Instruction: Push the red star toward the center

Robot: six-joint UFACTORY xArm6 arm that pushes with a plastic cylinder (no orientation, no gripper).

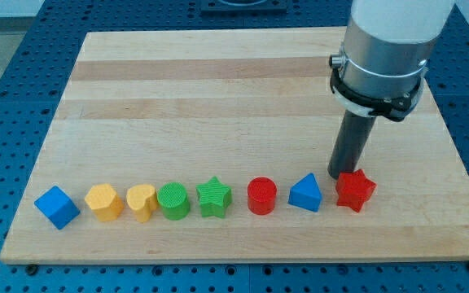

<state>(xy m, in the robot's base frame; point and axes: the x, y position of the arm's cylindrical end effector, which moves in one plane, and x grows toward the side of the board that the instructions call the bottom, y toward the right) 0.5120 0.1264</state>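
Observation:
The red star [355, 190] lies near the view's bottom right of the wooden board [218, 89], at the right end of a row of blocks. My tip [342, 175] stands just above and slightly left of the star, touching or nearly touching its upper left edge. The dark rod rises from there into the arm's grey and white body [381, 57]. The blue triangle [305, 194] sits just left of the star.
The row along the view's bottom runs leftward: red cylinder [261, 196], green star [214, 197], green cylinder [173, 201], yellow heart [142, 201], yellow hexagon-like block [104, 201], blue cube [57, 207]. The board's bottom edge lies close below the row.

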